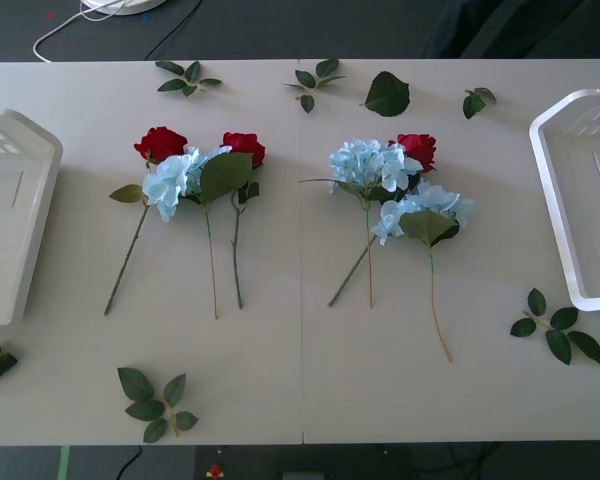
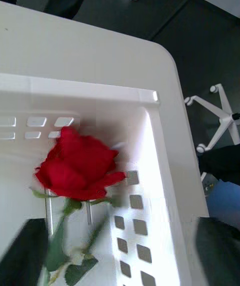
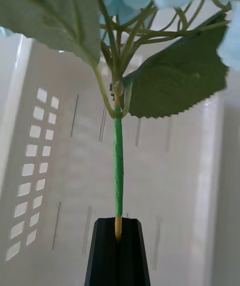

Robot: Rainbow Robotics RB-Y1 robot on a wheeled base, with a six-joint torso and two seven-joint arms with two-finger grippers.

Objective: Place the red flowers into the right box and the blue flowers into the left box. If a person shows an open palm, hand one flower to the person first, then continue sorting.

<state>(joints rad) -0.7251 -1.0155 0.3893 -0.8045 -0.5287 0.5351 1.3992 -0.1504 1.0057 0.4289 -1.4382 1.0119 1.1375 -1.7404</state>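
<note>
Here, on the pale flat table [image 1: 300, 400], two loose bunches of artificial flowers lie with their heads toward the far side and their thin stems toward the near edge. The left bunch has two deep-red roses [image 1: 160, 143] flanking a pale sky-blue hydrangea-like cluster [image 1: 175, 180] with a broad green leaf. The right bunch has two more blue clusters [image 1: 370, 165] overlapping each other, with one red rose head [image 1: 417, 150] just behind them. Small green leaf sprigs [image 1: 155, 398] are scattered around the table's far and near sides.

The white plastic tray with slotted walls at the table's left edge [image 1: 10, 215] and the glossy white round-cornered tray at the right edge [image 1: 570, 200] stand well apart from the bunches.

In the left wrist view, the left gripper [image 3: 118, 246] has its black fingers [image 3: 102, 256] pressed together on the stem of a blue flower [image 3: 118, 166], whose leaves and pale petals rise above a white slotted tray [image 3: 50, 166] behind it.

In the right wrist view, the right gripper's [image 2: 120, 256] dark fingers [image 2: 22, 253] sit spread at the two corners, and a red rose [image 2: 77, 166] with its green stem and leaves lies between them over the inside of a white slotted tray [image 2: 160, 166]; whether the fingers touch the stem cannot be told.
</note>
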